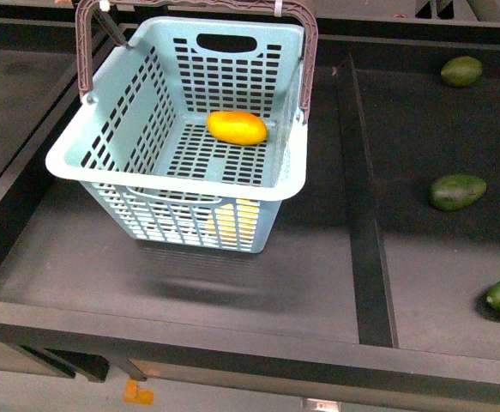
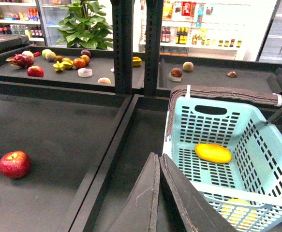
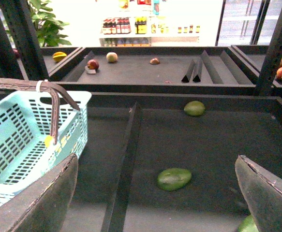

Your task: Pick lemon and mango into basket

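Mango [image 1: 237, 127] is sitting inside the basket [image 1: 172, 176] already, on the slotted floor toward the 12 o'clock wall, lying on its side. Smooth, orange-yellow, elongated oval, no marks I can spot.

There's also something pale yellow [image 1: 232, 219] showing thru the slots of the basket's 6 o'clock wall. Prob the lemon, but it's only peeking thru the holes so I can't say for sure, or even whether it's inside.

Left gripper [image 2: 158, 159] is hanging w/ its jaws pressed together, nothing in them, just beside the basket's corner. Right gripper [image 3: 155, 193] is hanging w/ jaws spread wide and empty, over the worktop section w/ the green fruits [image 3: 173, 178].

Imo the step now is confirming that yellow thing. If it's the lemon and it's in, job's basically done. If it isn't, the arm going for it should be coming in from above w/ jaws apart, staying clear of the swing handles [image 1: 87, 51] and not bumping the basket.
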